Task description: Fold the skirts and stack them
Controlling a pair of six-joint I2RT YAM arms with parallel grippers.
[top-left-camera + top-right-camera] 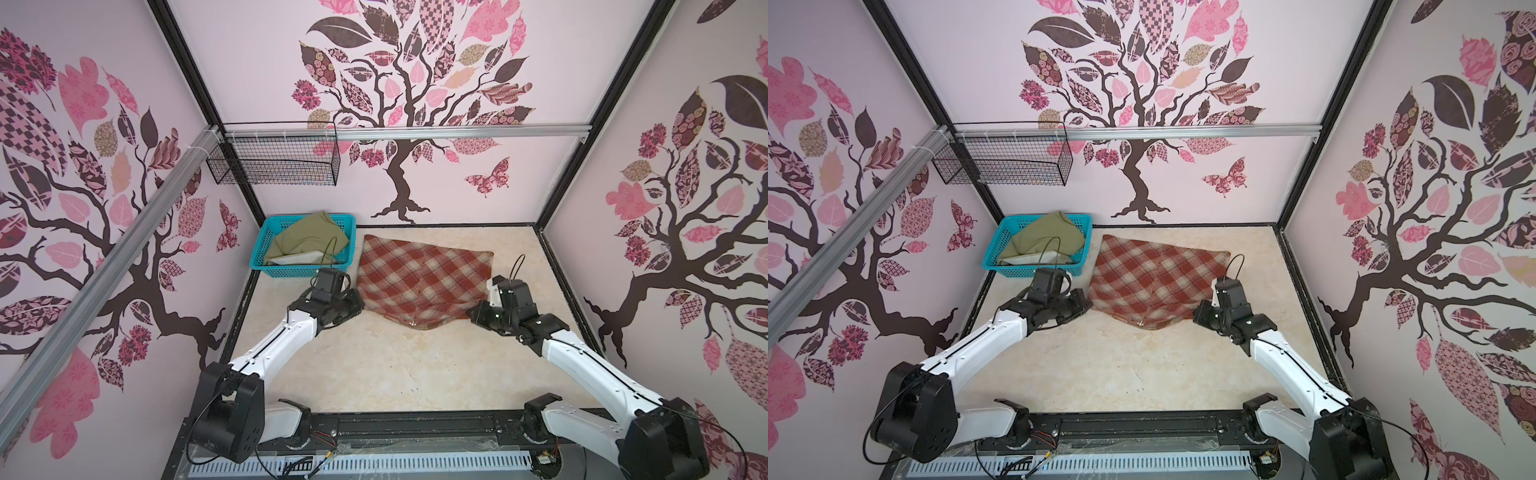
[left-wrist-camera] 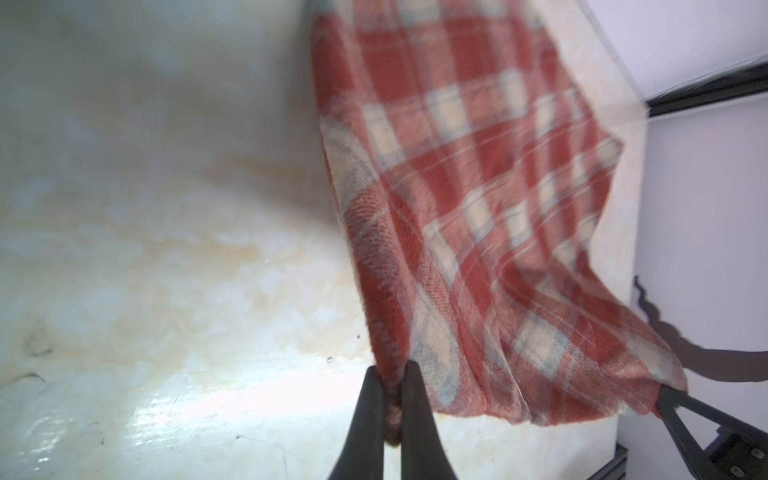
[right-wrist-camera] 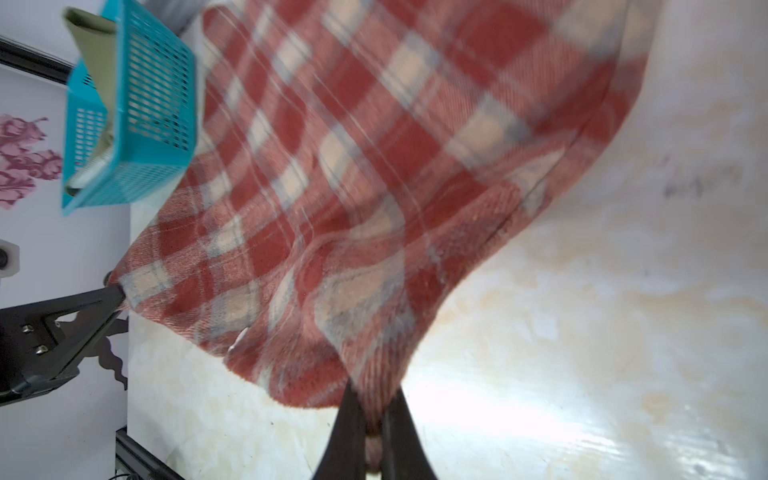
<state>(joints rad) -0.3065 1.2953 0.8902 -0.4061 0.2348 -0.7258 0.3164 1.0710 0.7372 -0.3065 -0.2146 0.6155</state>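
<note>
Pale marbled tabletop (image 1: 374,374), and the plaid skirt (image 1: 419,282) lies spread at mid-back, just beside the turquoise basket (image 1: 291,272) that holds the olive skirt (image 1: 309,241). Its near edge runs side to side. The left gripper (image 2: 392,368) is clamped on one near corner, the right gripper (image 3: 374,390) on the other. The cloth stretches away from both, so they likely lift the whole skirt by these corners.
</note>
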